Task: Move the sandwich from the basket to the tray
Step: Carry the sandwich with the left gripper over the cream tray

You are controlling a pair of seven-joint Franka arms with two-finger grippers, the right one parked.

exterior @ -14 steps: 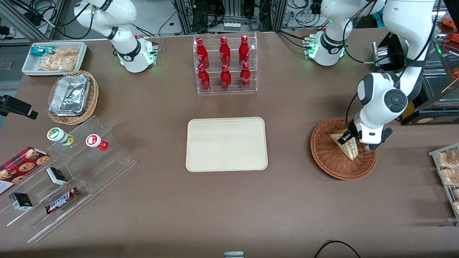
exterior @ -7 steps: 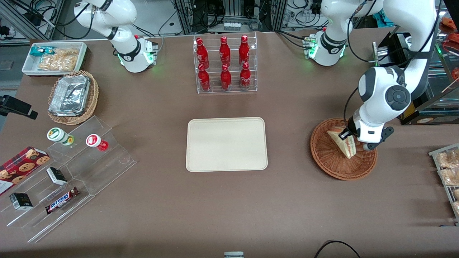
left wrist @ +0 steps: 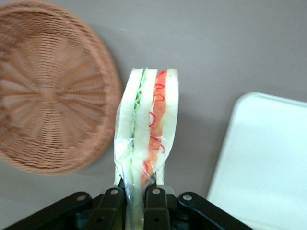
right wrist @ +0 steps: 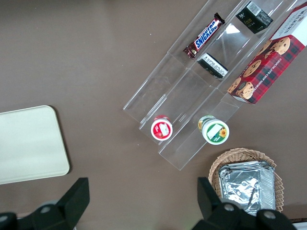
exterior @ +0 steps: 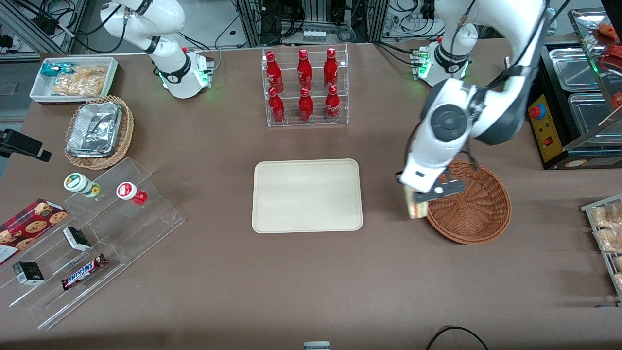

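Observation:
My left gripper (exterior: 417, 200) (left wrist: 137, 194) is shut on the sandwich (left wrist: 148, 129), a plastic-wrapped wedge of white bread with green and red-orange filling. It hangs above the bare table in the gap between the reddish-brown wicker basket (exterior: 478, 214) (left wrist: 48, 96) and the cream tray (exterior: 307, 195) (left wrist: 268, 163). In the front view only a pale corner of the sandwich (exterior: 416, 209) shows under the gripper, just outside the basket's rim. The basket holds nothing.
A clear rack of red bottles (exterior: 305, 87) stands farther from the front camera than the tray. Toward the parked arm's end lie a tan basket with a foil container (exterior: 98, 130), a white snack bin (exterior: 73, 79) and acrylic steps (exterior: 92, 238) with small items. Bagged snacks (exterior: 607, 228) sit at the working arm's end.
The left arm has lifted the sandwich out of the basket and swung it sideways toward the tray, so it now hangs past the basket's rim. The basket is left empty.

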